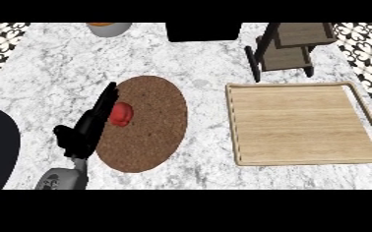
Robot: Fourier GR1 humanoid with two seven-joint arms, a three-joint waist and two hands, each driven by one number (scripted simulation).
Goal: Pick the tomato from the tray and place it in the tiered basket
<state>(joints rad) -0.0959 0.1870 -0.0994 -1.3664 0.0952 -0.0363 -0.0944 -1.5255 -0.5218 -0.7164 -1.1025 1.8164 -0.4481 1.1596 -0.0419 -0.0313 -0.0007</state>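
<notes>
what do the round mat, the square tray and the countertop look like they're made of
Round mat: likely cork, matte; speckled brown grain.
Square tray: light wood, smooth; parallel plank lines and a raised rim.
Countertop: marble or similar stone, probably polished; white with grey veining.

White marble counter (189,78): brown round mat (149,128) left, wooden tray (298,125) right, tiered basket (287,49) far right, grey bowl (109,28) far left.
</notes>
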